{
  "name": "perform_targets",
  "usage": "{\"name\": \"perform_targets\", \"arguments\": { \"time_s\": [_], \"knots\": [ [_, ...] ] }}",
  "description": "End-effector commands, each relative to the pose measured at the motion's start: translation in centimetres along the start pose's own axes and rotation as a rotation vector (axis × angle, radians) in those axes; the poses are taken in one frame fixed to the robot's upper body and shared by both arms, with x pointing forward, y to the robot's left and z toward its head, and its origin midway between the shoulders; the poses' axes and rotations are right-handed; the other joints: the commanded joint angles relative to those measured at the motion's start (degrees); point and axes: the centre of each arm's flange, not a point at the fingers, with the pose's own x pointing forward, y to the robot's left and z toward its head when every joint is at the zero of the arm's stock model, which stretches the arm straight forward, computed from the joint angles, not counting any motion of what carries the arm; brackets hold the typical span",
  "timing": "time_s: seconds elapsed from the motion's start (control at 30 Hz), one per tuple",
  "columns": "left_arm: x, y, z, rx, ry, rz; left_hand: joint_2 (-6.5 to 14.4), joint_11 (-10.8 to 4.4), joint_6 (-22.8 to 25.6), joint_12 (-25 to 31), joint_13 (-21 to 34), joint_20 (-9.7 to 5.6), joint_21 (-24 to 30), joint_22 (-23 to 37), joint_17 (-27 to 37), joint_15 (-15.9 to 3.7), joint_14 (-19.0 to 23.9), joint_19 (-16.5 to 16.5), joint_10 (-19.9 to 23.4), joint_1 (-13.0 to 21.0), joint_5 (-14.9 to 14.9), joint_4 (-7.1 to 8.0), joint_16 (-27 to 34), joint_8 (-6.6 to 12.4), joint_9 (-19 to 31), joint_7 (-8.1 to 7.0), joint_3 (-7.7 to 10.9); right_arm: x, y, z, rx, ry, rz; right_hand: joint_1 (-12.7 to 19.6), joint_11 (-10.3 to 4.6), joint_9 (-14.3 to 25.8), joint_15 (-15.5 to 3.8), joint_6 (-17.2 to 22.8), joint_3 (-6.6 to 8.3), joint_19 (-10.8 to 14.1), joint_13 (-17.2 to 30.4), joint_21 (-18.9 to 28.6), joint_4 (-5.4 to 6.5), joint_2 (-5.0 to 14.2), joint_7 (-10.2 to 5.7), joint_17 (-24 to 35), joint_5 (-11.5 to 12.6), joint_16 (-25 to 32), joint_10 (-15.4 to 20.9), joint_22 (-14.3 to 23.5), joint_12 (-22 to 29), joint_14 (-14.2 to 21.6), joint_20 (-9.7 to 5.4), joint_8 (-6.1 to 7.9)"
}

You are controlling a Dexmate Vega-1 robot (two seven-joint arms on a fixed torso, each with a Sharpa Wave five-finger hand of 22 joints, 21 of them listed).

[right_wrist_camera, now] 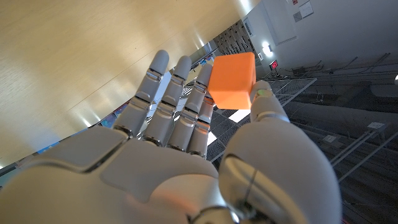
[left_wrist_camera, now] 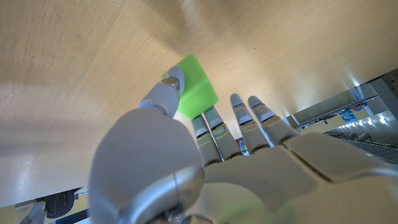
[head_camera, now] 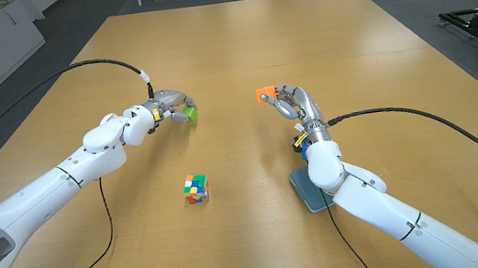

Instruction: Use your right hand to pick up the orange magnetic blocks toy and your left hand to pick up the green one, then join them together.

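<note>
My left hand [head_camera: 169, 105] has the green block [head_camera: 189, 114] between thumb and fingers, not yet closed on it, left of the table's middle. The left wrist view has the green block [left_wrist_camera: 196, 86] at the tips of that hand [left_wrist_camera: 205, 149], with the thumb against its side. To the right of the middle, my right hand [head_camera: 292, 103] holds the orange block [head_camera: 264, 95] at its fingertips. In the right wrist view the orange block [right_wrist_camera: 232, 79] sits between the thumb and a finger of the hand [right_wrist_camera: 186, 143], its other fingers stretched out. The two blocks face each other about a hand's length apart.
A multicoloured puzzle cube [head_camera: 195, 188] lies on the wooden table [head_camera: 228, 52], nearer me than the blocks. A small blue-grey pad [head_camera: 307, 190] lies under my right forearm. Cabinets and boxes stand beyond the far edge.
</note>
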Motion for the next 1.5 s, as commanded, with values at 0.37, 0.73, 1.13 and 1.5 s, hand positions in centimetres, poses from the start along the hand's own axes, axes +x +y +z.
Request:
{"name": "perform_targets", "arguments": {
  "time_s": [0.37, 0.73, 1.13, 1.5],
  "knots": [
    [-4.6, 1.7, -1.0, -0.320, -0.033, 0.198, 0.7, -0.43, 1.8, 0.3, 0.2, -0.18, 0.6, 0.1, 0.2, -10.01, 1.7, 1.7, 2.4, 0.3, 0.2, 0.42, 0.3, 0.78, 0.1, 0.21, 1.01, -0.4, -0.3, 0.8, 0.033, -0.081, 0.014, 5.8, -3.13, 0.3, -3.62, 7.3, 0.09, 0.0, 0.2, 0.5, 0.23, 5.36, -6.65, 0.2, 0.3, -0.2, 3.7, 0.2, 0.2, 0.5, 0.12, 0.50],
    [-6.8, 1.5, -0.7, -0.456, -0.050, 0.344, 0.5, -0.40, 2.6, 0.2, 0.2, -0.05, 0.6, 0.1, 0.2, -9.98, 2.5, 2.4, 3.4, -0.2, 0.2, 0.63, 0.2, 0.90, 0.1, 0.52, 0.95, -0.3, -0.3, 1.2, 0.071, -0.142, 0.041, 5.9, -3.13, 0.3, -3.77, 7.3, 0.11, -0.1, 0.1, 0.4, 0.20, 5.40, -6.68, 0.2, 0.3, -0.4, 3.7, 0.2, 0.1, 0.4, -0.09, 0.51],
    [-6.9, -0.5, -0.1, -0.707, -0.142, 0.455, 0.6, -0.42, 3.4, 0.1, 0.2, 0.19, 0.6, 0.1, 0.1, -10.11, 3.2, 2.8, 4.1, 0.1, 0.2, 0.47, 0.2, 1.03, 0.1, 0.40, 1.25, -0.3, -0.4, 1.8, 0.142, -0.196, 0.042, 6.0, -3.13, 0.3, -3.81, 7.3, 0.09, -0.3, 0.1, 0.4, 0.17, 5.36, -6.69, 0.2, 0.3, -0.5, 3.6, 0.2, 0.0, 0.2, -0.19, 0.51],
    [-7.0, -2.2, 0.7, -0.951, -0.251, 0.524, 0.8, -0.43, 3.9, 0.0, 0.2, 0.26, 0.5, 0.1, 0.2, -10.19, 3.8, 3.0, 4.7, 0.4, 0.3, 0.41, 0.1, 1.07, 0.1, 0.28, 1.53, 0.3, -0.7, 2.3, 0.209, -0.230, 0.057, 5.9, -3.12, 0.3, -3.83, 6.9, 0.01, -0.5, 0.2, 0.4, 0.17, 5.28, -6.72, 0.2, 0.3, -0.5, 3.5, 0.2, -0.1, 0.2, -0.15, 0.35]
  ]
}}
